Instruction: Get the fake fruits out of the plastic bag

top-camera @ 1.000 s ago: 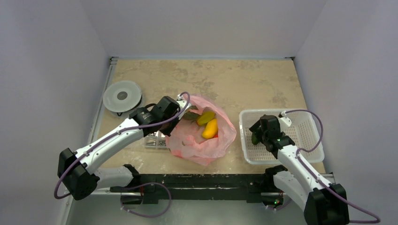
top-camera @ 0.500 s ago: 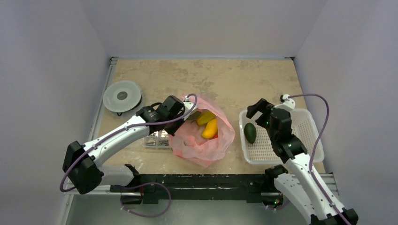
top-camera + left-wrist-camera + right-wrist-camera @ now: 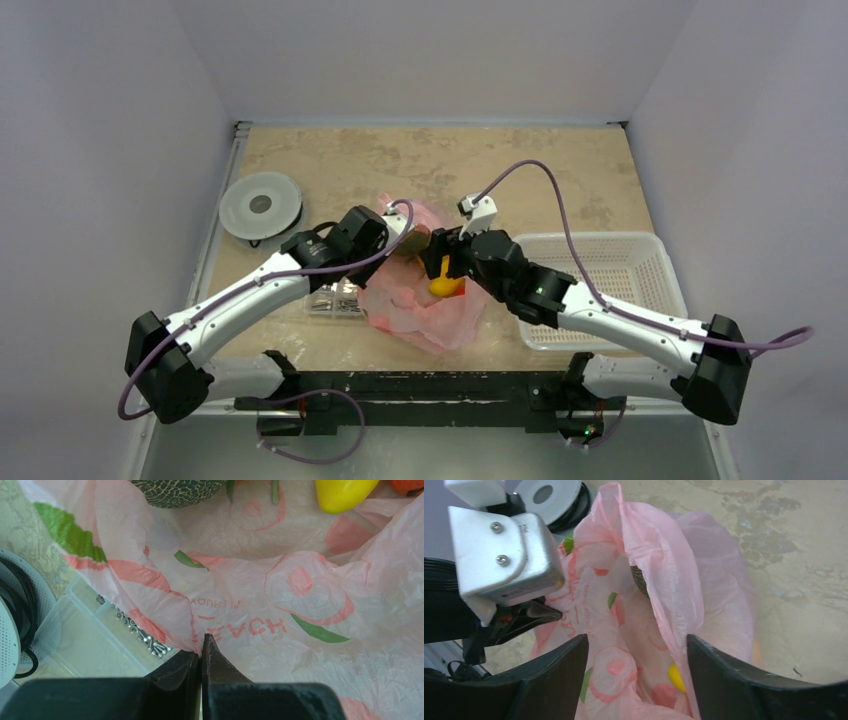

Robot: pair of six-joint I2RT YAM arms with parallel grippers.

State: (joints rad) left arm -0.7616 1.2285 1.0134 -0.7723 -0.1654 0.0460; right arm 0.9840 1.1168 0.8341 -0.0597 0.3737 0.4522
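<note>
The left tool [image 3: 202,649], closed tight, pinches the rim of the pink plastic bag [image 3: 410,306]; the right tool [image 3: 636,641], jaws wide, hangs over the bag's mouth, a yellow fruit [image 3: 443,287] inside.

top: high and far, looking down | both wrists: close on plastic bag [image 3: 280,580], which all views share

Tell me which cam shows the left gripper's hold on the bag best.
Left wrist: the left gripper, shut, pinches a fold of the plastic bag dead centre. Top external shows it at the bag's left rim, the contact too small to read. Right wrist catches its housing and dark fingertips at the bag.
</note>
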